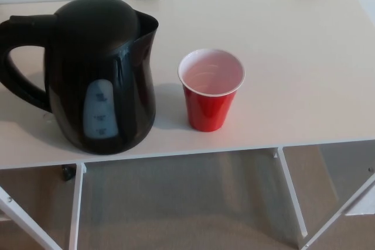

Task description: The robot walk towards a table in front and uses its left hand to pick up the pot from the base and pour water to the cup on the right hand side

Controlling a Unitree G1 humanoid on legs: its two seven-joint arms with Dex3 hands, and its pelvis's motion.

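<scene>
Approach complete: black kettle and red cup stand side by side on the table, neither hand visible; next, the left hand must grasp the kettle handle.

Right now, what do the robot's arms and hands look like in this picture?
Neither arm nor hand shows in the head view, so their look cannot be told. A black electric kettle with a grey water gauge, a red plastic cup with a white inside, and the white table are visible.

White table on white legs, beige floor.
</scene>
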